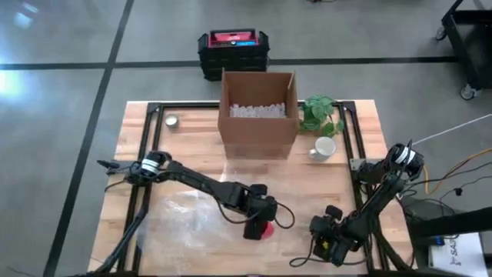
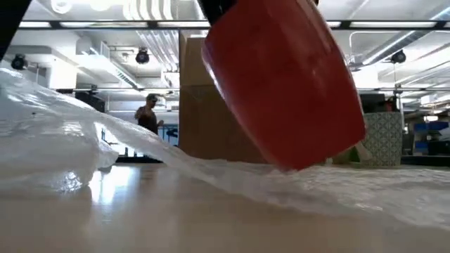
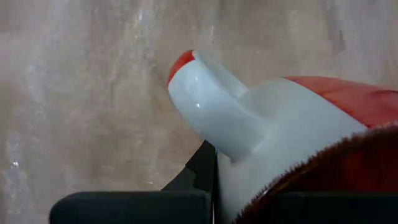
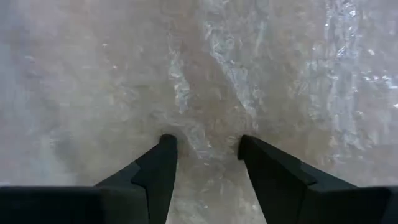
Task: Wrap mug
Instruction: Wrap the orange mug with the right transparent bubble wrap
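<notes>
Near the bench's (image 1: 192, 123) front edge, the left hand (image 1: 260, 228) pinches a red mug (image 2: 285, 81), tilted above the bubble wrap (image 2: 394, 190), handle (image 3: 214, 109) pointing away from the wrist. Behind stand a box (image 1: 257, 111), a plant (image 1: 321, 114) and a white mug (image 1: 323, 148). Glossy red and white outside, dark red inside. The right hand (image 4: 205, 152) hovers spread over the wrap.

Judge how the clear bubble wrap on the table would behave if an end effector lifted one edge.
The bubble wrap would probably flop and drape, since it already lies crumpled and rises in folds. It looks thin and see-through, so likely very light. The right end effector, open just above it, might drag the whole sheet, though the red mug could pin it once set down.
</notes>
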Controlling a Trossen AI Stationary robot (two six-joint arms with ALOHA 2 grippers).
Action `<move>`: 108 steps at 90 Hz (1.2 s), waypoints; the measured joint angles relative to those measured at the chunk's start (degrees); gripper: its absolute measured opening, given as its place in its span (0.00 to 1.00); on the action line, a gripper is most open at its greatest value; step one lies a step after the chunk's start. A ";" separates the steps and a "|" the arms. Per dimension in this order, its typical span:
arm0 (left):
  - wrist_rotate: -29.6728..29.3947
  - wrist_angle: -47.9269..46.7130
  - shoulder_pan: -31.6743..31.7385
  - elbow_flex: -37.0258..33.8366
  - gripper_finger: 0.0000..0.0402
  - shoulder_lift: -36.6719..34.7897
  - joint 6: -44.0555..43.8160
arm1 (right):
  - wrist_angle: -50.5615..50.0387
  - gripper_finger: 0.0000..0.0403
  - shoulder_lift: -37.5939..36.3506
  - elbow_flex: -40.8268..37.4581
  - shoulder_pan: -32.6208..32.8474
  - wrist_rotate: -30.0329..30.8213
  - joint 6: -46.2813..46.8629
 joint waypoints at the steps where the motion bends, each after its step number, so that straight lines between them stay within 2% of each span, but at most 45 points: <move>1: 0.00 0.01 0.01 0.14 0.00 -0.02 -0.02 | -0.42 0.41 -0.14 0.00 0.00 -0.02 -0.01; 19: -0.09 -1.16 1.23 4.20 0.00 -0.04 0.78 | -0.46 0.36 -5.06 1.66 0.07 -0.65 -0.37; 36: -0.18 -3.13 5.10 9.87 0.00 0.76 4.84 | -0.01 0.33 -7.69 2.71 0.07 0.48 0.11; 63: 0.46 -17.69 8.10 25.06 0.00 11.57 8.07 | 0.09 0.28 -7.77 3.19 1.00 0.00 1.83; 78: 1.55 -17.56 8.08 31.21 0.01 16.49 9.01 | 0.07 0.26 -7.86 3.19 3.23 -0.92 4.43; 108: 1.57 -15.42 8.47 30.59 0.05 18.08 8.99 | 0.03 0.23 -7.86 3.17 5.59 -0.84 6.19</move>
